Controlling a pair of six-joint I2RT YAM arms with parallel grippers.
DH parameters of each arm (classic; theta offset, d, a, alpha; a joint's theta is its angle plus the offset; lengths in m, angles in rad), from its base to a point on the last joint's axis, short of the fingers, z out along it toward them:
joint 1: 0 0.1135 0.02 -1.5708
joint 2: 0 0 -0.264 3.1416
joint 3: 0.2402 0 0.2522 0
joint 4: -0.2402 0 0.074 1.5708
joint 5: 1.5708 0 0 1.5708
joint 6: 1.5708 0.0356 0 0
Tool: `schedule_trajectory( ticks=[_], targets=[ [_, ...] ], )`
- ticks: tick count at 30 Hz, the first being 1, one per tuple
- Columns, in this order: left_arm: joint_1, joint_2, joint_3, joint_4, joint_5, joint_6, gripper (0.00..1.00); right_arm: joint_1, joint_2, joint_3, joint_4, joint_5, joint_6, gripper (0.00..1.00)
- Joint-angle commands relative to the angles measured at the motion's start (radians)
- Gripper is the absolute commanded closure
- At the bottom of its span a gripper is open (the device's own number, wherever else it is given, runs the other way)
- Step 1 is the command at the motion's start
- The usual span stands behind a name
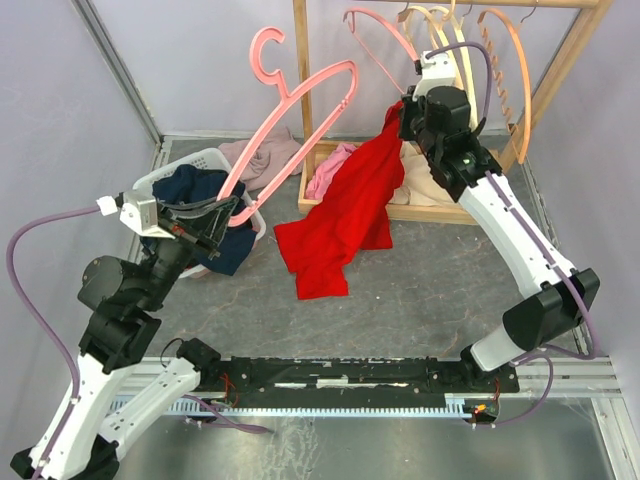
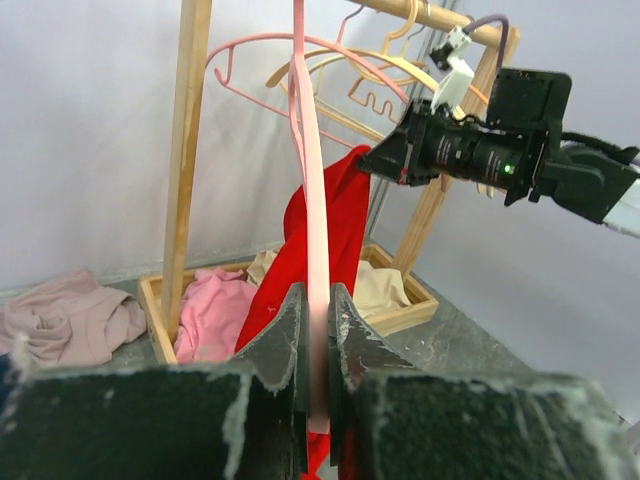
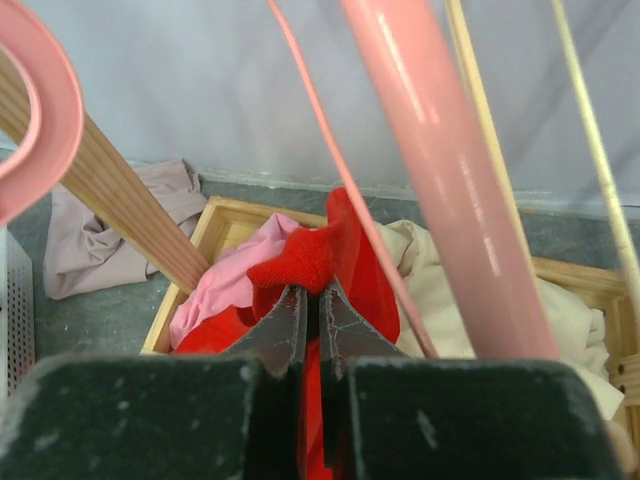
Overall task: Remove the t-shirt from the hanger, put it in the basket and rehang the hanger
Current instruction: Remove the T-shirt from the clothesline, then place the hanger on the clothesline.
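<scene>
Two grippers are both pressed together. The left gripper (image 1: pixel 222 214) pinches one end of the pink hanger (image 1: pixel 291 108). The right gripper (image 1: pixel 404 116) pinches the top of the red t-shirt (image 1: pixel 341 215), which drapes down onto the table (image 1: pixel 430 292), apart from the hanger.

plain red cloth t-shirt (image 1: pixel 340 215); thin pale pink plastic hanger (image 2: pixel 312 250); white slatted plastic basket (image 1: pixel 200 157) with a dark navy crumpled garment (image 1: pixel 200 190); light tan wooden rack (image 2: pixel 188 150).
</scene>
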Motion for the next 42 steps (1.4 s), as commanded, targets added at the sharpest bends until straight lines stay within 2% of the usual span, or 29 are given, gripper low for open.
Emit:
schedule_trajectory(
  ticks=[1,10,21,32,42],
  targets=[
    [0.003,0.031,0.039,0.104,0.0,0.04,0.97,-0.003,-0.05,-0.045,0.087,-0.066,0.014,0.99],
    [0.003,0.194,0.058,0.284,-0.055,0.05,0.97,0.004,-0.223,-0.211,0.087,-0.206,0.008,0.99],
    [0.003,0.408,0.158,0.444,-0.072,0.06,0.97,0.032,-0.362,-0.292,0.069,-0.245,-0.009,0.99],
    [0.002,0.596,0.34,0.387,-0.057,0.087,0.97,0.04,-0.427,-0.313,0.064,-0.266,0.009,0.99],
    [0.003,0.663,0.371,0.34,-0.116,0.084,0.97,0.042,-0.456,-0.318,0.053,-0.275,0.014,0.99]
  ],
)
